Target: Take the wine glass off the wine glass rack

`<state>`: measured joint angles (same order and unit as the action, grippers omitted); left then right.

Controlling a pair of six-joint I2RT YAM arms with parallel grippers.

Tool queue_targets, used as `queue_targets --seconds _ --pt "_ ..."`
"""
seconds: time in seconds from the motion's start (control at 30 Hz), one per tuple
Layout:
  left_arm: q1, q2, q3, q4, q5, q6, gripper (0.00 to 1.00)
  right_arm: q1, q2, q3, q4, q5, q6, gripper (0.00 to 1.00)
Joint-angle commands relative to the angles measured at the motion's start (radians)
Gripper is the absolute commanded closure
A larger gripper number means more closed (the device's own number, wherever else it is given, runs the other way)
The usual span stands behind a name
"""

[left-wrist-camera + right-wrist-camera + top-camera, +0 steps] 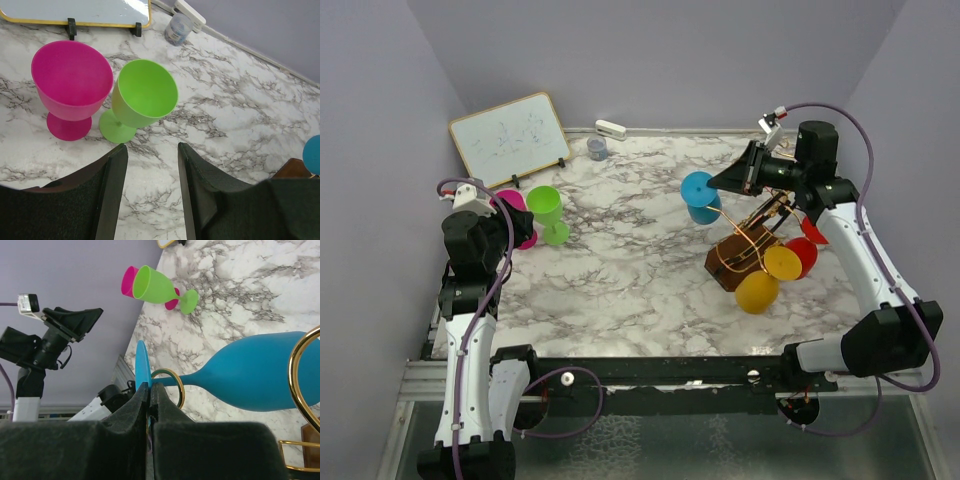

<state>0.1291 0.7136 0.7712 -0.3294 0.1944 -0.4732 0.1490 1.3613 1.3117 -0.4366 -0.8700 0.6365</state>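
Note:
The blue wine glass (700, 195) hangs upside down from a gold spiral hook (176, 388) of the wine glass rack (744, 256), a dark wooden block with gold wire arms. In the right wrist view its bowl (260, 375) points right, and its thin foot disc (141, 366) stands edge-on. My right gripper (150, 386) is shut on the rim of that foot disc, just left of the hook. It reaches in from the back right (722, 182). My left gripper (152, 150) hovers open over bare marble at the far left (510, 232), holding nothing.
A pink glass (72, 82) and a green glass (142, 95) stand just beyond the left gripper. Yellow glasses (757, 290) and red glasses (805, 255) hang on the rack's near side. A whiteboard (510, 138), a small jar (597, 148) and a white object (611, 129) stand along the back wall.

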Motion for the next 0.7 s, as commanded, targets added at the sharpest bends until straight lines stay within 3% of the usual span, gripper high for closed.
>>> queue_targets --seconds 0.0,0.2,0.37,0.67 --pt "-0.002 -0.004 -0.002 0.024 0.022 -0.004 0.52 0.003 -0.017 -0.029 0.135 -0.088 0.081 0.99" --pt "-0.002 -0.001 -0.004 0.025 0.031 -0.007 0.45 0.003 -0.023 -0.060 0.192 -0.133 0.127 0.99" --pt "-0.002 0.001 -0.004 0.025 0.034 -0.008 0.44 0.003 -0.033 -0.061 0.179 -0.139 0.125 0.99" --pt "-0.002 0.008 -0.003 0.024 0.034 -0.006 0.44 0.001 -0.099 -0.046 0.030 -0.056 0.041 0.99"
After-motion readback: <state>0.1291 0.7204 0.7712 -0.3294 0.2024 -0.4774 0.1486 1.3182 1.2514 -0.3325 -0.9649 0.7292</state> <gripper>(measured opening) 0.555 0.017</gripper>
